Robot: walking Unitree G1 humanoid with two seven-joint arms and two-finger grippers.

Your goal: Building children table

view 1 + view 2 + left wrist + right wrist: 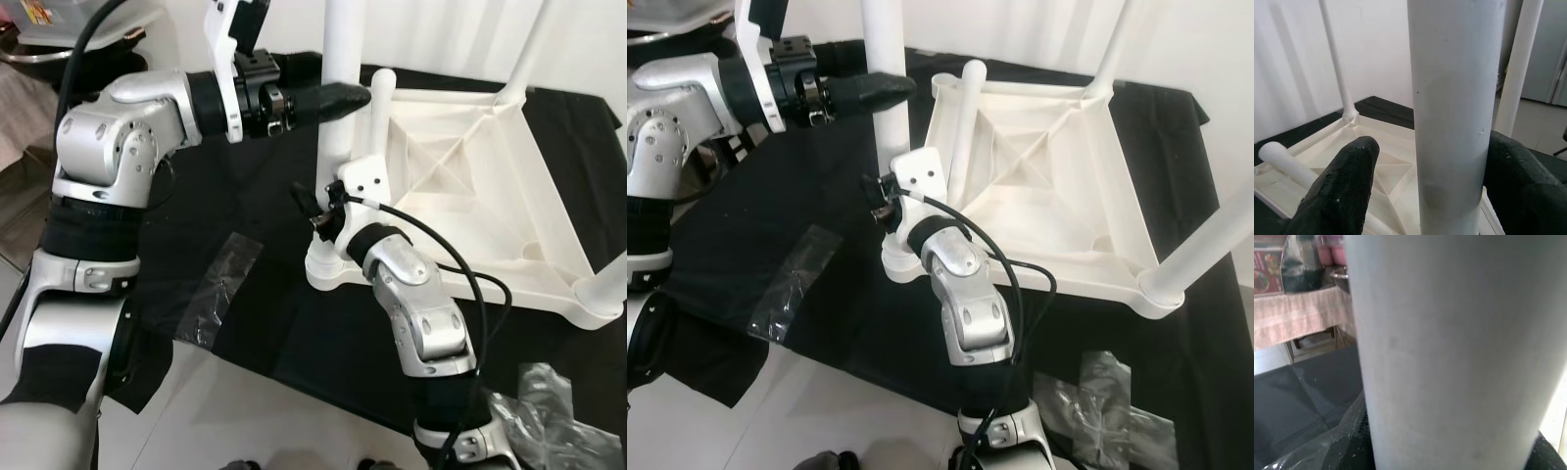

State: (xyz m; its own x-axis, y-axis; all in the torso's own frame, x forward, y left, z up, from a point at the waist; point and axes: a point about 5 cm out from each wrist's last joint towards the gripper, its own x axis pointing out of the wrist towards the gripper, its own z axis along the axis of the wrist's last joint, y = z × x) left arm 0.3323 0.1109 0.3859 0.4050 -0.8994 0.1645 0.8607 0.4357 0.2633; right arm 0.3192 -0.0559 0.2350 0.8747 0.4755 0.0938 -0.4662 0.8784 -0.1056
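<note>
Table leg upright, both grippers around it

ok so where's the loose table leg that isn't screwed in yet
In the head views the loose leg lies slanted inside the upturned tabletop, at its far left corner, just right of the upright leg that both hands are on.

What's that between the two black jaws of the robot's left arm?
A white table leg, standing upright in a corner socket of the upturned white tabletop. The left wrist view shows it between the left gripper's jaws.
</note>
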